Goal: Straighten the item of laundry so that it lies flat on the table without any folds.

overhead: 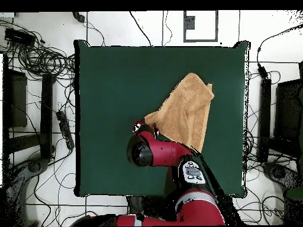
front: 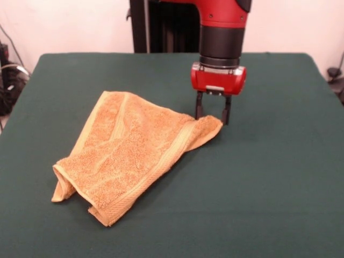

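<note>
The item of laundry [front: 134, 150], an orange-tan terry towel, lies folded over itself and rumpled on the dark green table [front: 279, 188], left of centre in the front view. One pointed corner reaches right to my gripper [front: 213, 114]. The gripper stands open, its two black fingers [front: 199, 109] upright at either side of that corner, tips at or just behind the cloth. In the overhead view the towel [overhead: 186, 112] runs diagonally and the gripper [overhead: 139, 126] sits at its left corner, mostly hidden under the red arm.
Cables [overhead: 44, 59] and dark equipment [overhead: 15, 97] crowd the floor around the table [overhead: 106, 71]. A black post [front: 138, 26] rises behind the table's far edge. My arm [overhead: 171, 156] covers the table's bottom middle in the overhead view.
</note>
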Robot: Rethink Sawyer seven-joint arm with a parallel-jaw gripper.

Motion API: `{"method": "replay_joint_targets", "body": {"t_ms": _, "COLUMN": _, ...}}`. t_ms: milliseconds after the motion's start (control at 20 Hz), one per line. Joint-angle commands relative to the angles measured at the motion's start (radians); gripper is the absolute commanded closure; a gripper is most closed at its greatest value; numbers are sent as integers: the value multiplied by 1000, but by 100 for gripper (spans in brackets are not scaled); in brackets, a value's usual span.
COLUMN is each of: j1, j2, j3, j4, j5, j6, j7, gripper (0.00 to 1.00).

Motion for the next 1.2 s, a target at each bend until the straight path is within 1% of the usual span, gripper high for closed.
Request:
{"method": "replay_joint_targets", "body": {"t_ms": 50, "j1": 14, "j2": 44, "j3": 49, "j4": -66, "j5": 53, "j6": 3, "j7": 142, "gripper": 0}}
{"method": "replay_joint_targets", "body": {"t_ms": 100, "j1": 16, "j2": 45, "j3": 46, "j4": -65, "j5": 54, "j6": -7, "j7": 147, "gripper": 0}}
{"method": "replay_joint_targets", "body": {"t_ms": 150, "j1": 18, "j2": 45, "j3": 43, "j4": -63, "j5": 55, "j6": -18, "j7": 152, "gripper": 100}}
{"method": "replay_joint_targets", "body": {"t_ms": 500, "j1": 14, "j2": 49, "j3": 44, "j4": -71, "j5": 43, "j6": -45, "j7": 149, "gripper": 100}}
{"method": "replay_joint_targets", "body": {"t_ms": 650, "j1": 31, "j2": 45, "j3": 27, "j4": -69, "j5": 54, "j6": -51, "j7": 155, "gripper": 100}}
{"method": "replay_joint_targets", "body": {"t_ms": 750, "j1": 36, "j2": 41, "j3": 32, "j4": -51, "j5": 68, "j6": -71, "j7": 181, "gripper": 100}}
{"method": "replay_joint_targets", "body": {"t_ms": 800, "j1": 31, "j2": 35, "j3": 46, "j4": -34, "j5": 70, "j6": -66, "j7": 191, "gripper": 100}}
{"method": "replay_joint_targets", "body": {"t_ms": 900, "j1": 55, "j2": 13, "j3": 46, "j4": 18, "j5": 92, "j6": -65, "j7": 226, "gripper": 100}}
{"method": "replay_joint_targets", "body": {"t_ms": 1100, "j1": 201, "j2": -89, "j3": -27, "j4": 168, "j5": 210, "j6": -55, "j7": 333, "gripper": 100}}
{"method": "replay_joint_targets", "body": {"t_ms": 1150, "j1": 230, "j2": -114, "j3": -41, "j4": 194, "j5": 231, "j6": -46, "j7": 340, "gripper": 100}}
{"method": "replay_joint_targets", "body": {"t_ms": 1200, "j1": 230, "j2": -140, "j3": -21, "j4": 228, "j5": 240, "j6": -36, "j7": 350, "gripper": 100}}
